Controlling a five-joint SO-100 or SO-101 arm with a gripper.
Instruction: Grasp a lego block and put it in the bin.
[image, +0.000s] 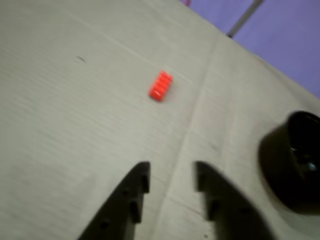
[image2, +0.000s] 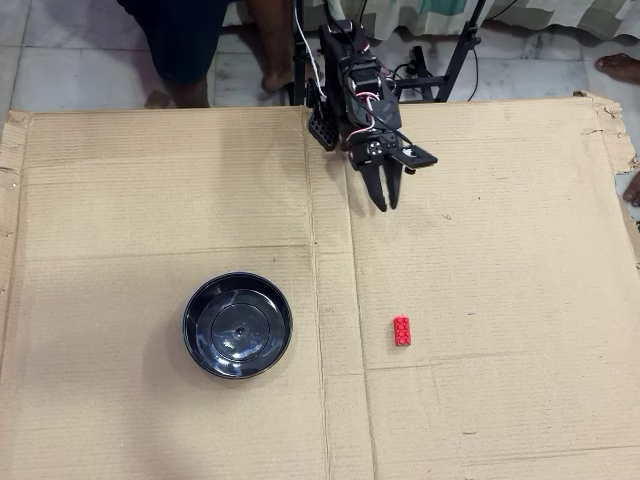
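Observation:
The red lego block (image2: 402, 330) lies on the cardboard right of the middle seam, studs up; the wrist view shows it (image: 161, 85) ahead of the fingers and a little left. The black bin (image2: 238, 325) sits empty left of the seam and appears at the right edge of the wrist view (image: 295, 160). My gripper (image2: 384, 203) hangs above the cardboard near the arm's base, well short of the block. In the wrist view the gripper (image: 172, 172) is open and empty, with bare cardboard between its black fingers.
The cardboard sheet (image2: 150, 180) covers the table top, with a vertical seam at the middle. A person's legs (image2: 185, 40) and stand legs (image2: 455, 60) are beyond the far edge. A foot (image2: 620, 65) shows at the top right.

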